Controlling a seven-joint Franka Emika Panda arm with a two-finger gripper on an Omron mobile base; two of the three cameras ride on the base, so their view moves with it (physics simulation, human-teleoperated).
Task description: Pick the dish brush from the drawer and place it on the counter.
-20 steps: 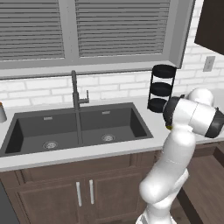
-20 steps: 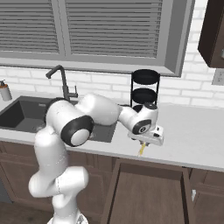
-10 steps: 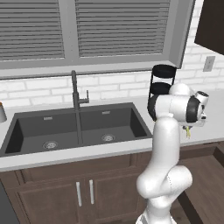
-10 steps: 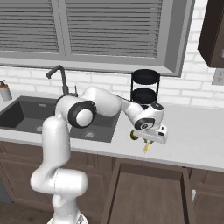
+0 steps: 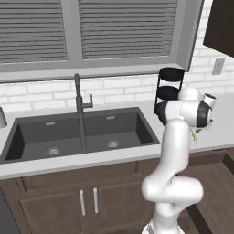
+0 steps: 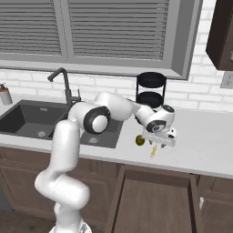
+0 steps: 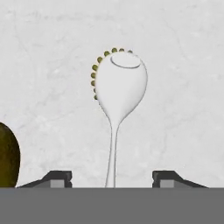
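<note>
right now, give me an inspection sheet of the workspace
surface: pale stone counter, bare to the right of the claw
job's things: brush points down at the counter between the claw's fingers, bristled head farthest from the claw; drawer stands open below the counter, looks empty
clutter: dark olive round thing on the counter beside the claw; black three-tier rack by the wall
claw: claw over the counter, fingers spread wide of the brush handle, open
cables: nothing seen
surroundings: dark double sink with faucet, window blinds, white brick wall
</note>
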